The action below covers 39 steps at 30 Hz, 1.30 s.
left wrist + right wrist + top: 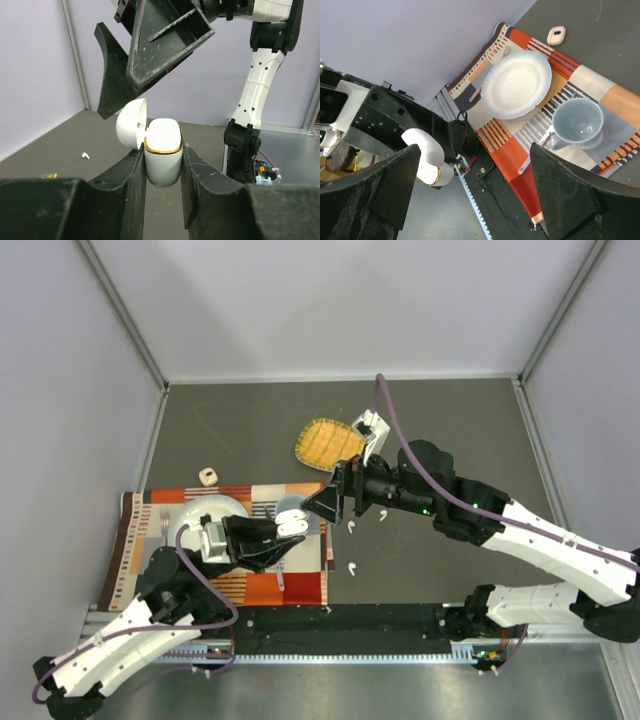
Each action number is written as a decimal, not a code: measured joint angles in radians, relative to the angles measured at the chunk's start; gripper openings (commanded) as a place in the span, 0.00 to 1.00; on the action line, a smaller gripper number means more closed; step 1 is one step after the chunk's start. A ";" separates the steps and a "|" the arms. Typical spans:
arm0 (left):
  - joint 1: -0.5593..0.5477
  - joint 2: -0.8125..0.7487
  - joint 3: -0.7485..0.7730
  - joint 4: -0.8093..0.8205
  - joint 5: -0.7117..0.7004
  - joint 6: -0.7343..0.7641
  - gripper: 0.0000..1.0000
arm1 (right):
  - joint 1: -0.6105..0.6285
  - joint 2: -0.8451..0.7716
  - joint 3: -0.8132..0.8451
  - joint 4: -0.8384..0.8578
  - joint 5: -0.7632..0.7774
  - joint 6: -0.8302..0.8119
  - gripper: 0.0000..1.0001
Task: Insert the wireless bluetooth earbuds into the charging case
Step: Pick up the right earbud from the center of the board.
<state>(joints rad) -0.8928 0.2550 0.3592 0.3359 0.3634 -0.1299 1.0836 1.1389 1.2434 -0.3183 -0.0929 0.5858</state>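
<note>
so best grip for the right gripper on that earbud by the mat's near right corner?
Probably straight down from above: the earbud lies flat on the bare table, clear of the mat. Span its rounded head with the right gripper; the stem looks too thin.

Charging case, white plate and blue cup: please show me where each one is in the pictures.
charging case (163, 160): left wrist view, front of its white body.
white plate (517, 85): right wrist view, middle of its hollow.
blue cup (578, 123): right wrist view, inside bottom.
</note>
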 measured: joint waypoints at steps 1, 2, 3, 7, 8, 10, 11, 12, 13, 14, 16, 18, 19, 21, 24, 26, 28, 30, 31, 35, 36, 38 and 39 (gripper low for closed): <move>0.000 -0.009 0.000 -0.006 -0.005 0.000 0.00 | 0.000 -0.007 -0.001 0.004 0.007 0.000 0.91; 0.000 -0.022 0.000 -0.016 -0.012 0.000 0.00 | 0.000 -0.021 -0.007 0.017 0.015 0.001 0.91; 0.000 -0.031 0.000 -0.024 -0.016 0.000 0.00 | 0.000 -0.031 -0.012 0.023 0.021 0.001 0.91; 0.000 -0.066 0.000 -0.061 -0.039 0.001 0.00 | -0.005 -0.100 -0.044 0.051 0.061 0.001 0.94; 0.000 -0.073 0.000 -0.072 -0.043 0.001 0.00 | -0.007 -0.110 -0.048 0.051 0.070 0.002 0.94; 0.000 -0.084 0.000 -0.088 -0.051 0.001 0.00 | -0.018 -0.142 -0.066 0.055 0.108 0.005 0.94; 0.000 -0.089 0.000 -0.096 -0.054 0.001 0.00 | -0.026 -0.157 -0.076 0.055 0.128 0.013 0.94; 0.000 -0.092 0.000 -0.103 -0.057 0.000 0.00 | -0.047 -0.172 -0.089 0.049 0.143 0.026 0.94; 0.000 -0.097 0.000 -0.114 -0.063 0.001 0.00 | -0.075 -0.184 -0.100 0.038 0.157 0.042 0.94; 0.000 -0.101 0.000 -0.121 -0.065 0.001 0.00 | -0.109 -0.191 -0.107 0.022 0.168 0.061 0.94; 0.000 -0.105 0.000 -0.132 -0.066 0.000 0.00 | -0.181 -0.194 -0.121 -0.015 0.175 0.097 0.95; 0.000 -0.108 0.002 -0.143 -0.067 0.000 0.00 | -0.241 -0.189 -0.140 -0.062 0.176 0.127 0.96; 0.000 -0.109 0.004 -0.150 -0.067 0.000 0.00 | -0.260 -0.185 -0.149 -0.084 0.177 0.137 0.96; 0.000 -0.112 0.010 -0.161 -0.069 0.000 0.00 | -0.299 -0.169 -0.169 -0.143 0.177 0.158 0.99; 0.000 -0.116 0.017 -0.167 -0.069 0.001 0.00 | -0.333 -0.126 -0.181 -0.232 0.179 0.184 0.99; 0.000 -0.118 0.020 -0.173 -0.072 0.001 0.00 | -0.345 -0.095 -0.181 -0.289 0.197 0.195 0.99; 0.000 -0.122 0.020 -0.180 -0.074 0.001 0.00 | -0.349 -0.072 -0.180 -0.340 0.221 0.202 0.99; 0.000 -0.122 0.021 -0.183 -0.074 0.002 0.00 | -0.349 -0.051 -0.174 -0.388 0.259 0.204 0.99; 0.000 -0.122 0.021 -0.187 -0.075 0.002 0.00 | -0.350 -0.049 -0.174 -0.402 0.284 0.205 0.99; 0.000 -0.122 0.021 -0.190 -0.081 0.002 0.00 | -0.435 -0.049 -0.174 -0.425 0.307 0.202 0.98; 0.000 -0.122 0.021 -0.190 -0.085 0.002 0.00 | -0.488 -0.042 -0.174 -0.423 0.295 0.195 0.96; 0.000 -0.122 0.021 -0.190 -0.090 0.002 0.00 | -0.588 -0.003 -0.163 -0.422 0.269 0.164 0.95; 0.000 -0.122 0.021 -0.190 -0.092 0.001 0.00 | -0.626 0.030 -0.154 -0.414 0.262 0.146 0.93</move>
<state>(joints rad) -0.8928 0.1326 0.3798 0.1455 0.2714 -0.1287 0.4580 1.1687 1.0893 -0.7326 0.1688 0.7319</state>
